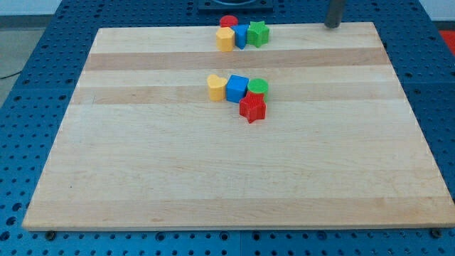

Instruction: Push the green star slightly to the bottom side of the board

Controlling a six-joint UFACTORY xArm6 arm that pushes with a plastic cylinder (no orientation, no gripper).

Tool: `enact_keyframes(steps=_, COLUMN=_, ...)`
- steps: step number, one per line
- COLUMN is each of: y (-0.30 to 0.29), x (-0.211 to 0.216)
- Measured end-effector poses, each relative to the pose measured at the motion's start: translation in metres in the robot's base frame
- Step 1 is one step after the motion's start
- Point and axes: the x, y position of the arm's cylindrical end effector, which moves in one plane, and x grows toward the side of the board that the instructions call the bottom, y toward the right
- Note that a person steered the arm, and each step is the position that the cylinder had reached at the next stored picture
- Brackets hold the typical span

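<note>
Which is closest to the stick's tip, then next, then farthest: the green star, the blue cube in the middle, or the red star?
Counting from my tip at the view's top right:
1. Green star, top group, its right end.
2. Blue cube, middle group.
3. Red star, just below that group.

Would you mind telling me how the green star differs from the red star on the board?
The green star is green, while the red star is red. The green star sits at the view's top edge beside a blue block; the red star lies mid-board, below the green cylinder. Both are star-shaped and untouched by my tip.
</note>
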Motion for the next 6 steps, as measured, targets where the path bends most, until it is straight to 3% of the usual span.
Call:
enact_keyframes(steps=2, y=-0.07, x=-0.001)
enact_keyframes(steps=6, y=-0.104, x=0.0)
